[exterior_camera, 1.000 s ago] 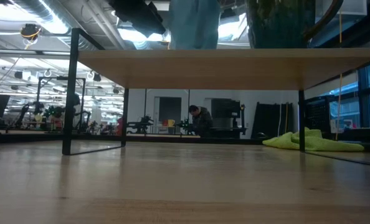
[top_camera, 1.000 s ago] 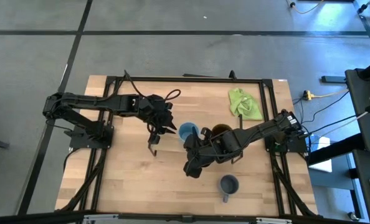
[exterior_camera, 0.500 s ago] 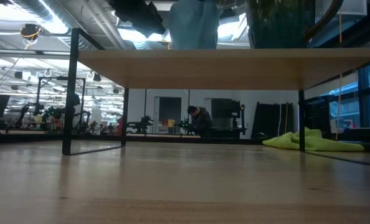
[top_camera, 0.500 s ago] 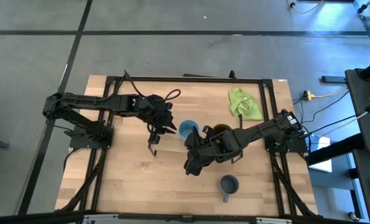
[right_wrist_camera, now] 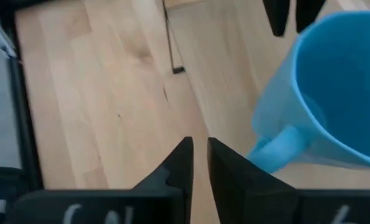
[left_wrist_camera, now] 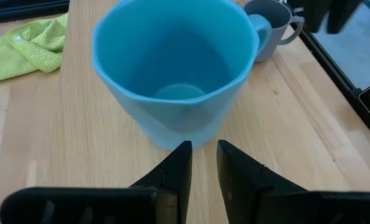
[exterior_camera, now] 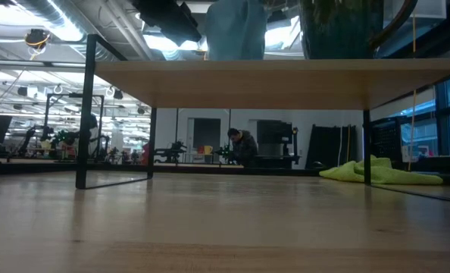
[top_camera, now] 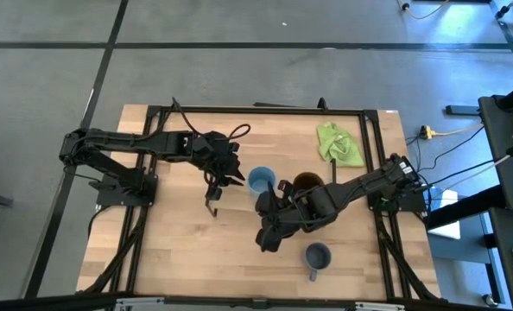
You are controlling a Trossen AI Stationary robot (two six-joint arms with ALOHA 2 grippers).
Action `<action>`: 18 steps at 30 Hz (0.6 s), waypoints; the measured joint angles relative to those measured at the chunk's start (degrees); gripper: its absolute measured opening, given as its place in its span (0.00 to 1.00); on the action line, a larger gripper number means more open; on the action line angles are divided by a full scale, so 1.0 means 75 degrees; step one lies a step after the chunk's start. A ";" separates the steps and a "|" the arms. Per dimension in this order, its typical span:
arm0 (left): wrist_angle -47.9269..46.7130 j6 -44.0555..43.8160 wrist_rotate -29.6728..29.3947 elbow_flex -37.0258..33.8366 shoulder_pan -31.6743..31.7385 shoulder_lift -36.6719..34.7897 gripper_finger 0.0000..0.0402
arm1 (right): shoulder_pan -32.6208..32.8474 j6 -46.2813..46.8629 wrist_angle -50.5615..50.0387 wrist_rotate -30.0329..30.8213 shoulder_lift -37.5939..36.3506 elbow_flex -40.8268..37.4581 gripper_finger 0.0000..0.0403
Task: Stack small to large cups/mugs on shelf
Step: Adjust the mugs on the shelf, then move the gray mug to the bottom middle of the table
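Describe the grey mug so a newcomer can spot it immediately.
Start at the wooden table seen from above, then go to its near edge on the right arm's side, below the right gripper. The grey mug stands there alone on the bare tabletop, dark grey-blue, while the light blue mug and the brown mug sit farther back.

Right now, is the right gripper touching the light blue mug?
Apart. In the right wrist view, the right gripper has nothing between its fingers, and the light blue mug and its handle are off to their right.

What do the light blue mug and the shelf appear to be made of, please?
Light blue mug: probably plastic or matte-glazed ceramic, given its even, dull, faceted wall; which one is unclear. Shelf: a pale wood board showing grain, with thin black end frames that look like metal.
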 joint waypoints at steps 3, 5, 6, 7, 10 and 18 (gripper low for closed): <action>0.0002 0.0000 0.0000 0.0000 0.0002 0.0000 0.17 | 0.0021 -0.0001 0.0230 -0.0044 -0.0133 0.0013 0.17; -0.0001 0.0000 0.0001 0.0000 0.0000 0.0000 0.17 | 0.0038 -0.0034 0.0178 -0.0038 -0.0187 0.0229 0.19; 0.0000 -0.0001 -0.0001 0.0000 0.0002 0.0000 0.17 | 0.0041 -0.0143 0.0151 0.0003 -0.0193 0.0436 0.20; -0.0003 -0.0007 0.0002 0.0000 0.0002 0.0000 0.17 | 0.0050 -0.0262 0.0070 0.0046 -0.0193 0.0666 0.21; -0.0004 -0.0111 0.0004 0.0000 -0.0013 0.0000 0.17 | 0.0059 -0.0728 0.0022 0.0073 -0.0226 0.1308 0.22; -0.0336 -0.1021 0.0868 0.0000 -0.0587 0.0000 0.17 | 0.0330 -0.0977 -0.1236 0.0073 -0.0237 0.2527 0.23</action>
